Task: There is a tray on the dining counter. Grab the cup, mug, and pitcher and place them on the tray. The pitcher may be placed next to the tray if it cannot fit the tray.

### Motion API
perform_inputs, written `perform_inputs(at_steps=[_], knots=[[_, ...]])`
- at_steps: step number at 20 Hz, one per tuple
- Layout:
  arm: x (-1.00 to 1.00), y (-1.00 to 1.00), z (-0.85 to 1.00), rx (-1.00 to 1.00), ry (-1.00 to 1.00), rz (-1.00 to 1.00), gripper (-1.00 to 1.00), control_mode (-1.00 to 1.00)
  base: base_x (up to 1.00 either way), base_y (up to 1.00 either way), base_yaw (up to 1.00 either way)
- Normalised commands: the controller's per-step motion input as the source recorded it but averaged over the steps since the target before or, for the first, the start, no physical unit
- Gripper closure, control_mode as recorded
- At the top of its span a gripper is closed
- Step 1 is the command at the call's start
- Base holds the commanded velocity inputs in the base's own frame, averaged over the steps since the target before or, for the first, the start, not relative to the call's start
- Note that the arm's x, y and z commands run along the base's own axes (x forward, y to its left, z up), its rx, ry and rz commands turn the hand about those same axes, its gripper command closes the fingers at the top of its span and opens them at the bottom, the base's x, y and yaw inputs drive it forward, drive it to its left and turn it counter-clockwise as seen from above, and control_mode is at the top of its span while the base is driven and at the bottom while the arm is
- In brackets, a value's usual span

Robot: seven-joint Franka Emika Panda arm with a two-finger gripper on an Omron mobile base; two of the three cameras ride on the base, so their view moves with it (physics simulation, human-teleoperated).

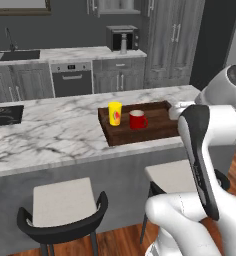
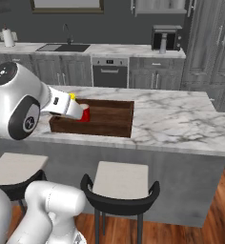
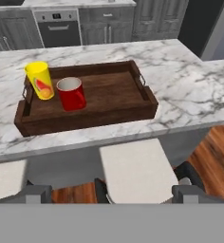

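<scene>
The dark wooden tray [image 3: 111, 92] lies on the white marble dining counter [image 3: 190, 90]. At its left end the yellow cup [image 3: 40, 80] and the red mug [image 3: 71, 93] stand upright, side by side. My gripper [image 3: 113, 192] hangs back from the counter's front, over the stools, open and holding nothing. The left base view has the tray [image 1: 157, 125], cup [image 1: 115, 113] and mug [image 1: 137, 120] just left of my arm. From the right base, my arm covers most of the cup [image 2: 72, 96] and part of the mug [image 2: 86, 115]. A slim pale grey pitcher [image 1: 123, 44] stands on the back worktop.
Cushioned stools [image 1: 65, 200] [image 1: 172, 175] stand along the counter's grey front. A cooktop [image 1: 5, 115] is set into the counter's left end. Behind are an oven [image 2: 109, 71], a sink [image 2: 64, 46] and a dark appliance [image 2: 164, 35] by the pitcher [image 2: 163, 44].
</scene>
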Motion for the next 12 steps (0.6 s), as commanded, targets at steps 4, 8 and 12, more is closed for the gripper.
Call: perform_inputs(at_steps=[4, 8, 12], knots=[[-0.08, 0.00, 0.00, 0.00, 0.00, 0.08, -1.00, -1.00, 0.00, 0.00, 0.00], [-0.01, 0.00, 0.00, 0.00, 0.01, 0.08, -1.00, -1.00, 0.00, 0.00, 0.00], [-0.05, 0.00, 0.00, 0.00, 0.04, 0.01, -1.00, -1.00, 0.00, 0.00, 0.00]])
